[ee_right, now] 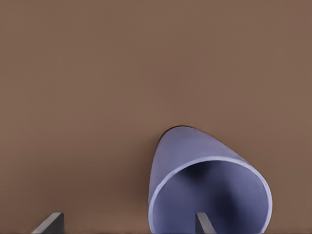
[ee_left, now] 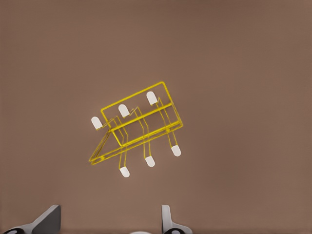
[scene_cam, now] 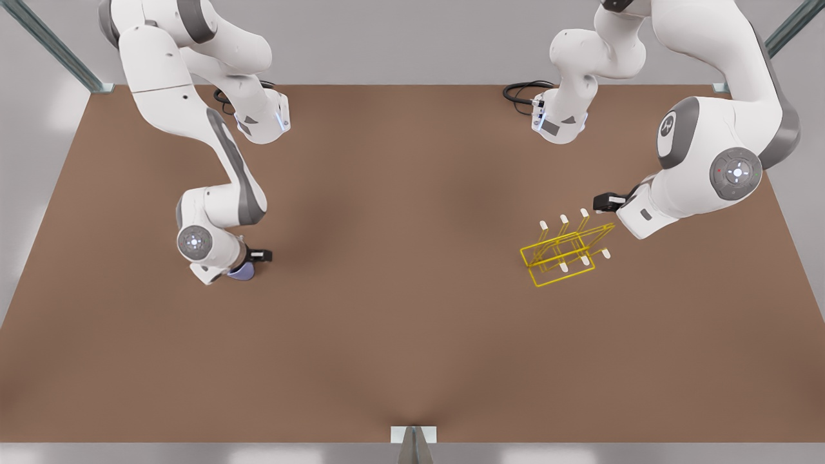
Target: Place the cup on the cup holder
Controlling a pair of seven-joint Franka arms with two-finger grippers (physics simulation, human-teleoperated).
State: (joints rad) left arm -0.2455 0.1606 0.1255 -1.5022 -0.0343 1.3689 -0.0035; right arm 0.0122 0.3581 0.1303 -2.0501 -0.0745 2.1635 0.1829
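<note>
The small lavender-blue tapered cup (scene_cam: pixel 243 273) is seen on the brown table (scene_cam: pixel 399 309), toward the front view's left, partly covered by the right gripper (scene_cam: pixel 248 264). In the right wrist view the cup (ee_right: pixel 209 185) lies with its open mouth facing the camera; one dark fingertip (ee_right: pixel 204 223) is seen at the rim, the other (ee_right: pixel 48 223) well apart, so the jaws are spread. The yellow thin-wire cup holder with white-tipped prongs (scene_cam: pixel 564 251) stands toward the front view's right, just beside the left gripper (scene_cam: pixel 606 201), whose jaws are also spread in the left wrist view (ee_left: pixel 109 222). Bare tabletop lies between cup and holder.
</note>
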